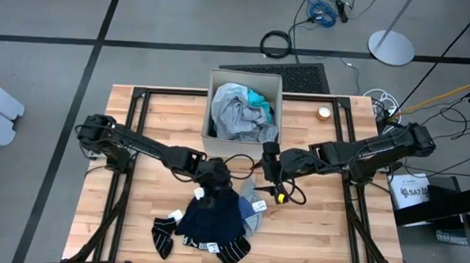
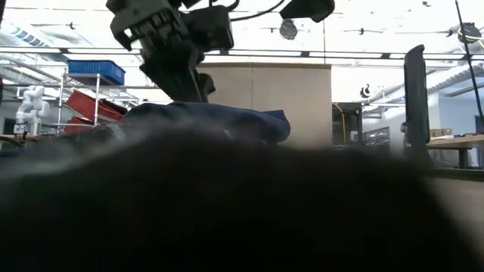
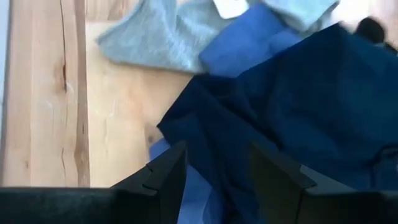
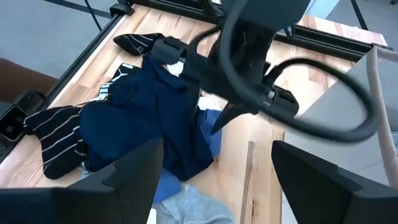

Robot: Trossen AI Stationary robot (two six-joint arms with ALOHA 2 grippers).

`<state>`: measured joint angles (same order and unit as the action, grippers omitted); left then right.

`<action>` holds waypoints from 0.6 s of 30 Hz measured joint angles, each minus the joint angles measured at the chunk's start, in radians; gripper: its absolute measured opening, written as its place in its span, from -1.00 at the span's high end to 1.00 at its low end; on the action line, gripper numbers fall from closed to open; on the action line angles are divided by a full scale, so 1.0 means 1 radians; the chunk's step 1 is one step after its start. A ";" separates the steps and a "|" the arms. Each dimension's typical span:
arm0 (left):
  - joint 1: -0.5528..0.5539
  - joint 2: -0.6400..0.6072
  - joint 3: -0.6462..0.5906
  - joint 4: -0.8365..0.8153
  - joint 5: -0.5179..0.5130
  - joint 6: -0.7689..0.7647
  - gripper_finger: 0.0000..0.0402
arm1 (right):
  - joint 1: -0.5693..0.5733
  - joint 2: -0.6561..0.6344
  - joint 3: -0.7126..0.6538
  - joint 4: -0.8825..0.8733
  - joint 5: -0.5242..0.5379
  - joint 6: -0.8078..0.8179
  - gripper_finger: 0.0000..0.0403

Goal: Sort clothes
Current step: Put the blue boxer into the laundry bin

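A navy garment lies crumpled on the wooden table, near its front edge. It lies over a lighter blue piece and a grey piece. Black white-striped socks lie at its left and front right. My left gripper is open at the navy garment's far edge, pointing down; a navy fold shows between its fingers. My right gripper is open and empty, just right of it above the table. The beige box holds a grey top and a turquoise shirt. My left gripper stands with one finger on each side of the navy garment's fold, coming from above. I cannot tell whether the fingers touch the cloth.
The box stands at the middle of the table's far edge. A small tape roll lies at the far right. Black frame rails run along the table's sides. In the low view dark cloth fills most of the picture.
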<state>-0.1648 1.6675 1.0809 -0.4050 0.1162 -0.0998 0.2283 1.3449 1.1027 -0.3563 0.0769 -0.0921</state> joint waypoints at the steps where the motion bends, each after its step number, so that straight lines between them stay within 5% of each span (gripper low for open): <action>1: 0.005 0.009 0.000 -0.002 0.002 0.000 0.14 | 0.000 -0.001 0.000 -0.002 0.000 0.001 -0.43; 18: 0.066 0.142 0.001 -0.073 0.061 -0.043 0.14 | -0.001 -0.004 0.000 -0.041 0.003 -0.005 -0.43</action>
<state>-0.0987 1.8091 1.0817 -0.4785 0.1769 -0.1429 0.2272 1.3411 1.1027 -0.3977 0.0799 -0.0972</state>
